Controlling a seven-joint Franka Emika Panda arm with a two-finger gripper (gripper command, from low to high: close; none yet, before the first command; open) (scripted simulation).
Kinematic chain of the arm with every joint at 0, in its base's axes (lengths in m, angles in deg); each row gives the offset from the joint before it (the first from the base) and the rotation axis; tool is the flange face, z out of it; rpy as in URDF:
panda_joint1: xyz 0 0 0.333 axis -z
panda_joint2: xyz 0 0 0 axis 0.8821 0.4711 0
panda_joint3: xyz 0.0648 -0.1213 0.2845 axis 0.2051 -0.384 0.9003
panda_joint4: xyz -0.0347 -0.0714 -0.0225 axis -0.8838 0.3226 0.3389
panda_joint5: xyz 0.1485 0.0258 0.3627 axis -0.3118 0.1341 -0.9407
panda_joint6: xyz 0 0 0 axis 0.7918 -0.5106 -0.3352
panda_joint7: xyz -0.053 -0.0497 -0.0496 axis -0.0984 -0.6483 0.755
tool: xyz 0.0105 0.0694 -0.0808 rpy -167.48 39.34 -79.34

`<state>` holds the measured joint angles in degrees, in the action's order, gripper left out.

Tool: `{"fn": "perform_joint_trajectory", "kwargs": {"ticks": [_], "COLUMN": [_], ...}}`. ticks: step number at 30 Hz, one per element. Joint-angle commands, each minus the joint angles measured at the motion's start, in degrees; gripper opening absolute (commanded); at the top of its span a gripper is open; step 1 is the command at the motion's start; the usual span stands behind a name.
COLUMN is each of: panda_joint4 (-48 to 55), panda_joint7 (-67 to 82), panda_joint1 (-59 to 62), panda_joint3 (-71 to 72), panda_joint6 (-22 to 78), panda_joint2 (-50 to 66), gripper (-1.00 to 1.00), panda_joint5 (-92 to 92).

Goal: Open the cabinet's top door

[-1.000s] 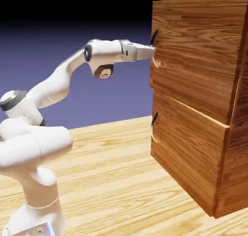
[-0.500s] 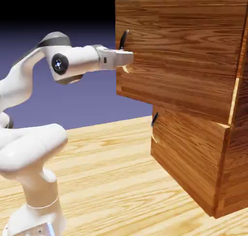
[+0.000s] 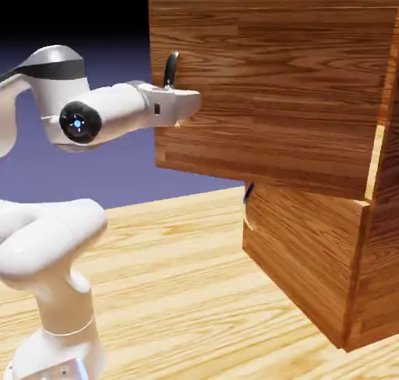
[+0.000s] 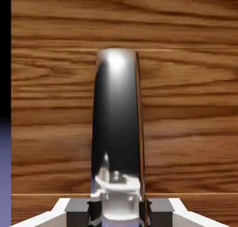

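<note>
The reddish-brown cabinet (image 3: pixel 312 262) stands at the exterior view's right. Its top door (image 3: pixel 265 82) juts out well to the left of the lower panel. The door's dark curved handle (image 3: pixel 170 68) rises just above my gripper (image 3: pixel 184 106), which is shut on the handle's lower part. In the hand view the shiny dark handle (image 4: pixel 117 128) stands upright against the wood grain (image 4: pixel 186 105). It is clamped between the two grey fingertips (image 4: pixel 76 211) at the bottom edge of the gripper (image 4: pixel 117 212).
The shorter lower panel with its small dark handle (image 3: pixel 248 191) stays flush in the cabinet. The wooden table (image 3: pixel 179 293) stretches below. My white arm (image 3: pixel 47 238) bends back at the lower left.
Over the last second the top door has come far out to the left, with my gripper still shut on its handle. The arm has folded back toward its base.
</note>
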<state>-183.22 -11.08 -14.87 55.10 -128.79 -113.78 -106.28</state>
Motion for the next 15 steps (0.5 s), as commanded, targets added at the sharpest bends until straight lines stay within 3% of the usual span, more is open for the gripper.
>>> {"fn": "perform_joint_trajectory", "kwargs": {"ticks": [1,15], "panda_joint4": [0.33,15.08], "panda_joint7": [0.92,15.20], "panda_joint1": [-0.06,-8.77], "panda_joint3": [-2.07,-30.03], "panda_joint6": [1.32,21.80], "panda_joint2": [1.28,27.58], "gripper": [-1.00,-1.00], "panda_joint5": [1.92,28.62]}}
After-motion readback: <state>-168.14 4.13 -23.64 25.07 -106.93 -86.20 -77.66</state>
